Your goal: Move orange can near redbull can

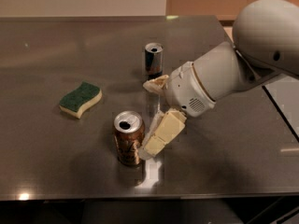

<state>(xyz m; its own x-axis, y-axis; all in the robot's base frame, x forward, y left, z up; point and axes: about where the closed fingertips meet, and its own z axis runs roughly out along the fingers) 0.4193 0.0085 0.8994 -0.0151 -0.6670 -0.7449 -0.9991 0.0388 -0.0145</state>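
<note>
The orange can (128, 138) stands upright on the steel table (46, 45), near the front, coppery brown with a silver top. The redbull can (153, 60) stands upright behind it, slim, blue and silver. My gripper (147, 118) comes in from the right and is open. One cream finger (161, 133) lies right beside the orange can's right side; the other finger (155, 83) sits just in front of the redbull can. Nothing is between the fingers.
A green and yellow sponge (81, 98) lies on the table left of the cans. The table's front edge (140, 196) runs close below the orange can. My white arm (233, 69) covers the right part of the table.
</note>
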